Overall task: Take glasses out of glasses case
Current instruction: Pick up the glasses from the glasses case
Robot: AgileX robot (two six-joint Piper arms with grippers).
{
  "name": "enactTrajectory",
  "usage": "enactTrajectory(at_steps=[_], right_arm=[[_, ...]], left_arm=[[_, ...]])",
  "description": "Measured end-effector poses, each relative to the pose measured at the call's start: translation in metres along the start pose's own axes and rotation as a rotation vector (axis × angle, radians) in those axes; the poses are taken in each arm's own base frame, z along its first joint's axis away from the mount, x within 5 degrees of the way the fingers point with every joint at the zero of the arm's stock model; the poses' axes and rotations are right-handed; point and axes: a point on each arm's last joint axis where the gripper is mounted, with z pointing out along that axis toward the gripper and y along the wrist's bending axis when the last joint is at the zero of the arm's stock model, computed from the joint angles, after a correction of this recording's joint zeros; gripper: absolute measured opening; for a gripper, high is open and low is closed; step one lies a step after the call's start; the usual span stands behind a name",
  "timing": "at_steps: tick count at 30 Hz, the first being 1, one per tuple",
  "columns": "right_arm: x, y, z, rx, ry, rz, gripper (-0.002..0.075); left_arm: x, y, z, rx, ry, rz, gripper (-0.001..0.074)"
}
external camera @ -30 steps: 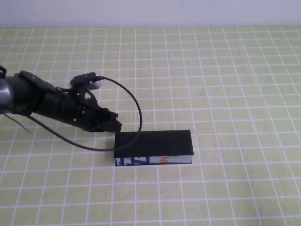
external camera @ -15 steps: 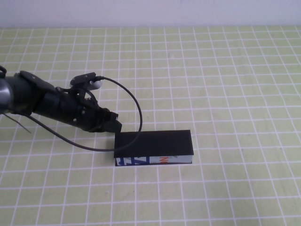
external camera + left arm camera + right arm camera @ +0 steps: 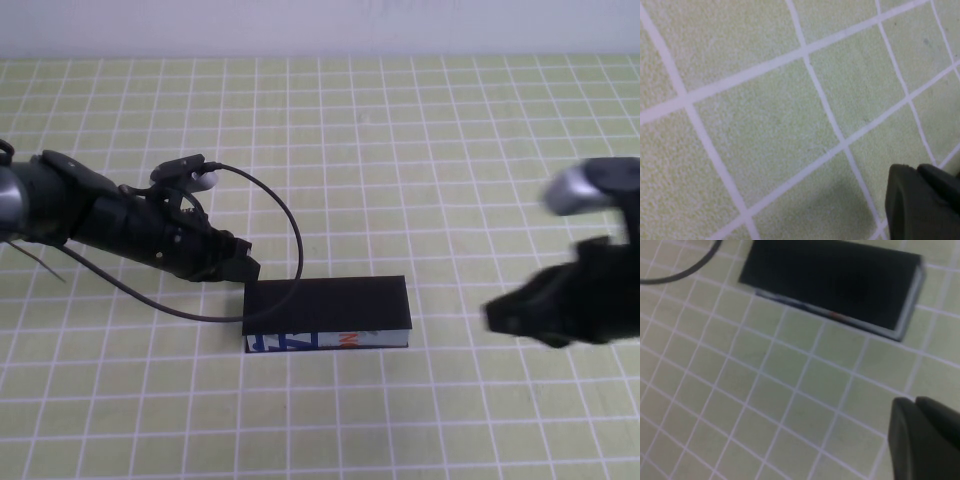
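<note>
Matte black glasses case [image 3: 327, 313] lies lid-down shut on worktop [image 3: 420, 150]; glasses hidden inside. Looks light, rigid, slick; I'd lift lid at front edge. My left pincer [image 3: 240, 268] just beside case's left end, state unclear. My right pincer [image 3: 500, 315] closed, empty, right of case.

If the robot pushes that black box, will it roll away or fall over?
Probably neither. The glasses case lies flat and low on the checked table, with flat sides, so it would likely slide, not roll. Its lid is shut and looks stiff. The left gripper sits by its left end; the right gripper, shut, is off to its right.
</note>
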Motion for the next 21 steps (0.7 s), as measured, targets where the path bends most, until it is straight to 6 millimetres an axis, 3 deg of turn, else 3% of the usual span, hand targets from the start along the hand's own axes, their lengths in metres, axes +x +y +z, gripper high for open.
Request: enactTrajectory(at_steps=[5,10,13,21], right_arm=[[-0.022,0.046,0.060,-0.037,0.118,-0.314,-0.0017],[-0.028,0.079,0.102,-0.016,0.207,-0.685,-0.0014],[-0.029,0.087,0.122,-0.020,0.242,-0.824,0.0031],[-0.039,0.084,0.156,0.007,0.251,-0.999,0.0267]], left_arm=[[0.000,0.000,0.000,0.000,0.000,0.000,-0.0004],[0.000,0.000,0.000,0.000,0.000,0.000,-0.0004],[0.000,0.000,0.000,0.000,0.000,0.000,-0.0004],[0.000,0.000,0.000,0.000,0.000,0.000,-0.0004]])
